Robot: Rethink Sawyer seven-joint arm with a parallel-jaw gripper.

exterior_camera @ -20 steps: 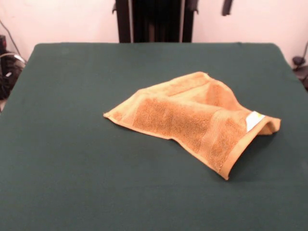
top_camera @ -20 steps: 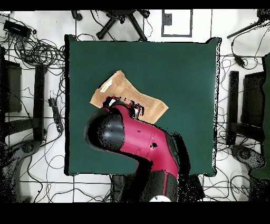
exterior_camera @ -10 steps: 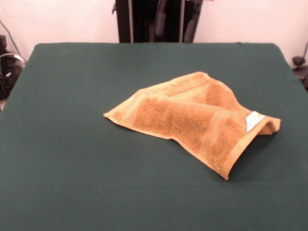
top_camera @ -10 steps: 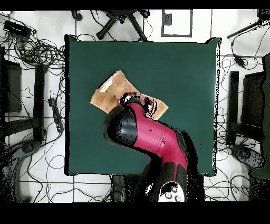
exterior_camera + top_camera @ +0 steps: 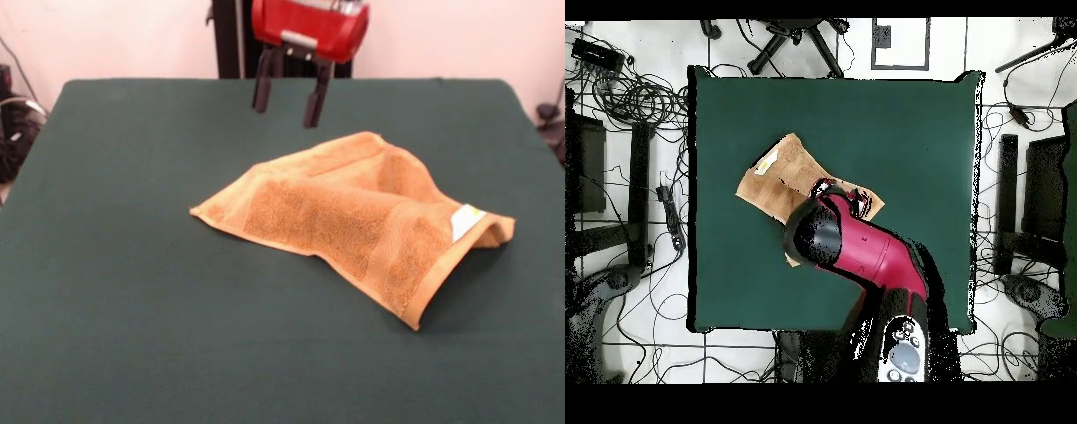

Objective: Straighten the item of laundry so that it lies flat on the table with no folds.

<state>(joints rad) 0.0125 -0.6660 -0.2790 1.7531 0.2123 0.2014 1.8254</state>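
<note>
The orange-tan towel [image 5: 353,216] lies crumpled and folded over itself right of the middle of the dark green table [image 5: 132,291]. Its white-and-yellow tag [image 5: 465,221] shows at the right edge, where a corner curls up. In the overhead view the towel [image 5: 775,175] lies left of centre, partly hidden under the red arm [image 5: 855,250]. My gripper [image 5: 287,104] hangs open above the table, just behind the towel's far edge, with two dark fingers [image 5: 315,104] apart and nothing between them.
The black pedestal [image 5: 234,40] stands behind the table's far edge. Cables, chairs and stands [image 5: 625,100] ring the table on the floor in the overhead view.
The arm has come down into the front view; the gripper now hangs behind the towel's far edge. In the overhead view the arm swung right. The towel has not moved.
</note>
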